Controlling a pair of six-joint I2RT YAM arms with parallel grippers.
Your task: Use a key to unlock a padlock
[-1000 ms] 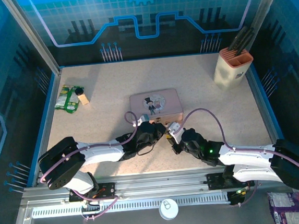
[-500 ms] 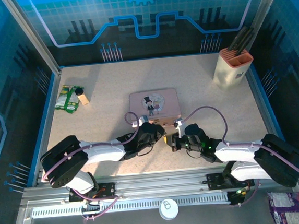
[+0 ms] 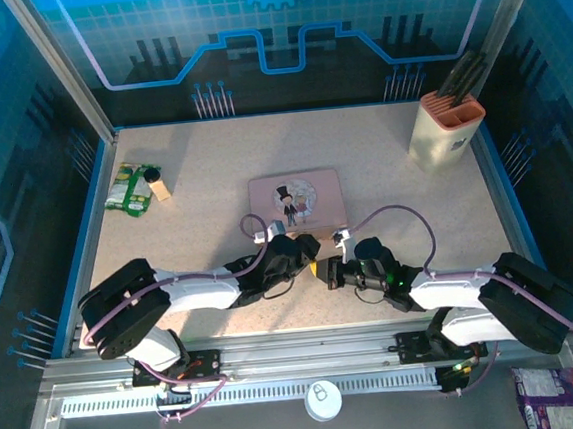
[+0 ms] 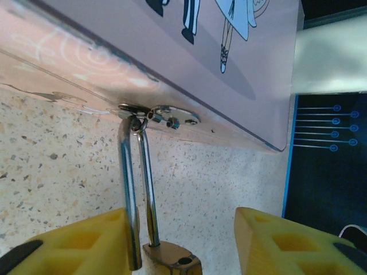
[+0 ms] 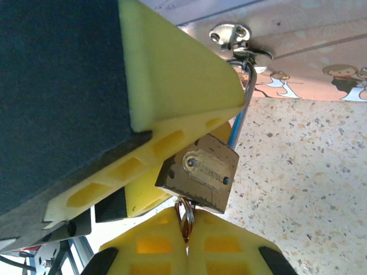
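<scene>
Left jaws gape around the padlock; right jaws pinch the key.

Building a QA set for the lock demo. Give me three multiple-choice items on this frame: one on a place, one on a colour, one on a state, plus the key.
1. Where is the padlock?
A) hanging from the clasp of the tin
B) lying flat, apart from the tin
C) inside the tin

2. What colour is the tin's lid?
A) green
B) pink
C) white

3. How is the right pincer?
A) wide open
B) shut on nothing
C) shut on the key under the padlock

Key:
1 A: both wrist views show its shackle looped through the clasp.
2 B: the top view shows a pink lid.
3 C: in the right wrist view its fingers meet on the key below the brass body.
</scene>
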